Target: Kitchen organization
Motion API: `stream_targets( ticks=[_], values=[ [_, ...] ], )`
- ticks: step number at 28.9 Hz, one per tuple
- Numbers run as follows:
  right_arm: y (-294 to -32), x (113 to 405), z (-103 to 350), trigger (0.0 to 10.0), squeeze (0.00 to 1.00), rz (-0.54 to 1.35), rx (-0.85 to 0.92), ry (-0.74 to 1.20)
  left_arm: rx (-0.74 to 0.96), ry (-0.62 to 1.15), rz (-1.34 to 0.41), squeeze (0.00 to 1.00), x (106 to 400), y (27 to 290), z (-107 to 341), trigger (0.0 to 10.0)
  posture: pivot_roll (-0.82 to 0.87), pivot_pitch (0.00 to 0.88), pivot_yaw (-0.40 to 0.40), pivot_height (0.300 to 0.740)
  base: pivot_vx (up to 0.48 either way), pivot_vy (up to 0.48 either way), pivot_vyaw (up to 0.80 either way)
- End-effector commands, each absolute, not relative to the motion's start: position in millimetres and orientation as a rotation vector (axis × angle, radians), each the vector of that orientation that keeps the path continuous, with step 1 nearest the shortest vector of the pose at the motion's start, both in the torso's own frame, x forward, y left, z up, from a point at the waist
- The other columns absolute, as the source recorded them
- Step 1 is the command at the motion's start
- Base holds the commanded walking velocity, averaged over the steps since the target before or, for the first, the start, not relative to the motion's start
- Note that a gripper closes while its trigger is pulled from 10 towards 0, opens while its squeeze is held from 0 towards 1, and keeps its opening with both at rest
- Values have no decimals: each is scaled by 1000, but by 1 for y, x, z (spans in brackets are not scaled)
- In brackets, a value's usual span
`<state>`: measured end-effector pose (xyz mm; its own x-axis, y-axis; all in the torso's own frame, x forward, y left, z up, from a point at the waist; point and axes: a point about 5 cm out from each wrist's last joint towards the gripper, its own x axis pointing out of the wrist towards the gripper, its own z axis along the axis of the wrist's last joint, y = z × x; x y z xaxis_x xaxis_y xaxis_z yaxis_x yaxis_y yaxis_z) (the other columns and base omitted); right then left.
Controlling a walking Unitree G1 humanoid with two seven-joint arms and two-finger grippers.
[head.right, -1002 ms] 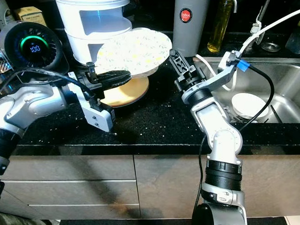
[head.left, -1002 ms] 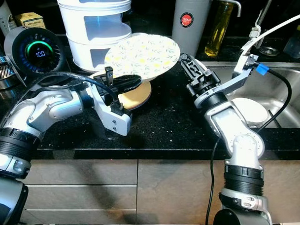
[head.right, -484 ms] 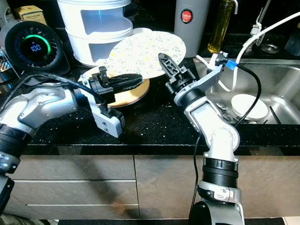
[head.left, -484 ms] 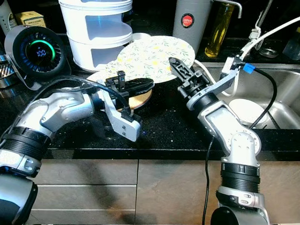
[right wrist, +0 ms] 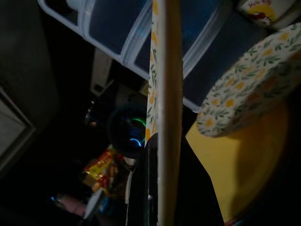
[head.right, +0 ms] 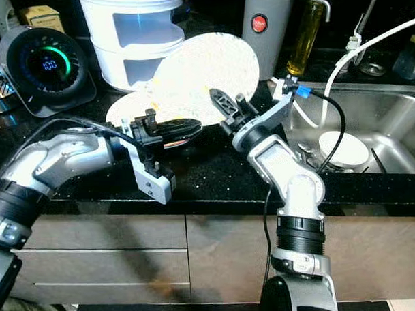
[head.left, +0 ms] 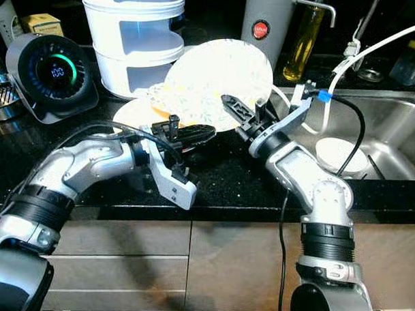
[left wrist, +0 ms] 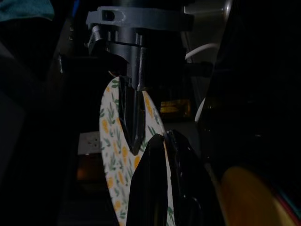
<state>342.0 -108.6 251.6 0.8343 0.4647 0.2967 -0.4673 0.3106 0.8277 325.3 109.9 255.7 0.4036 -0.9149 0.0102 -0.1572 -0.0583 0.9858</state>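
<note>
Now my left gripper (head.left: 193, 134) pinches the round floral-patterned plate (head.left: 218, 83) tilted above the black counter (head.left: 222, 182); right gripper (head.left: 241, 115), jaws parted, should straddle its rim squarely before clamping.

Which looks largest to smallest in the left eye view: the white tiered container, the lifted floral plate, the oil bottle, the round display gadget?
1. White tiered container
2. Floral plate, lifted toward the camera, so it may be flattered
3. Round display gadget
4. Oil bottle, set farther back
</note>
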Motion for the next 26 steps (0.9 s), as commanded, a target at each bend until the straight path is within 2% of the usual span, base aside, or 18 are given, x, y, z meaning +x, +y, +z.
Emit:
stream_targets(
  ticks=[1, 9, 10, 12, 13, 14, 15, 16, 17, 18, 19, 20, 21, 22, 24, 26],
  values=[
    [-119, 345, 249, 0, 0, 542, 1077, -16, 1517, -1016, -850, 0, 320, 108, 254, 10000, 152, 22, -73, 740, 0, 0, 0],
    [-126, 347, 253, 0, 0, 505, 1010, -68, 1354, -858, -865, 0, 317, 115, 245, 10000, 152, 34, -68, 740, 0, 0, 0],
    [-127, 346, 254, 10000, 0, 495, 963, -88, 1226, -810, -840, 1000, 317, 114, 251, 10000, 154, 39, -66, 740, 0, 0, 0],
    [-127, 344, 257, 10000, 0, 492, 915, -115, 1032, -758, -801, 1000, 318, 113, 261, 10000, 153, 38, -64, 740, 0, 0, 0],
    [-129, 343, 258, 10000, 0, 472, 849, -143, 849, -681, -752, 1000, 322, 115, 270, 10000, 152, 41, -59, 740, 0, 0, 0],
    [-129, 343, 258, 10000, 0, 472, 849, -143, 849, -681, -752, 1000, 322, 115, 270, 10000, 152, 41, -59, 740, 0, 0, 0],
    [-130, 343, 260, 10000, 0, 459, 808, -162, 732, -627, -731, 1000, 324, 116, 273, 10000, 151, 41, -56, 740, 0, 0, 0],
    [-133, 341, 263, 10000, 0, 440, 754, -201, 535, -526, -704, 1000, 327, 118, 277, 10000, 147, 42, -53, 740, 0, 0, 0],
    [-133, 341, 263, 10000, 0, 440, 754, -201, 535, -526, -704, 1000, 327, 118, 277, 10000, 147, 42, -53, 740, 0, 0, 0],
    [-139, 340, 267, 10000, 0, 390, 638, -256, 357, -438, -668, 286, 329, 121, 276, 10000, 148, 45, -46, 740, 0, 0, 0],
    [-147, 338, 273, 10000, 0, 335, 543, -318, 215, -354, -625, 294, 332, 124, 274, 10000, 144, 47, -44, 740, 0, 0, 0],
    [-147, 338, 273, 10000, 0, 335, 543, -318, 215, -354, -625, 294, 332, 124, 274, 10000, 144, 47, -44, 740, 0, 0, 0],
    [-155, 336, 279, 10000, 0, 274, 466, -368, 111, -301, -601, 294, 333, 127, 271, 10000, 144, 47, -44, 740, 0, 0, 0],
    [-165, 335, 284, 10000, 0, 192, 360, -425, 44, -279, -529, 0, 335, 131, 269, 10000, 142, 50, -39, 740, 0, 0, 0],
    [-183, 330, 295, 10000, 0, 84, 183, -503, -48, -251, -396, 0, 338, 140, 264, 10000, 132, 54, -41, 740, 0, 0, 0],
    [-187, 328, 298, 10000, 0, 70, 130, -528, -73, -242, -363, 0, 337, 143, 262, 10000, 132, 55, -44, 740, 0, 0, 0]
  ],
)
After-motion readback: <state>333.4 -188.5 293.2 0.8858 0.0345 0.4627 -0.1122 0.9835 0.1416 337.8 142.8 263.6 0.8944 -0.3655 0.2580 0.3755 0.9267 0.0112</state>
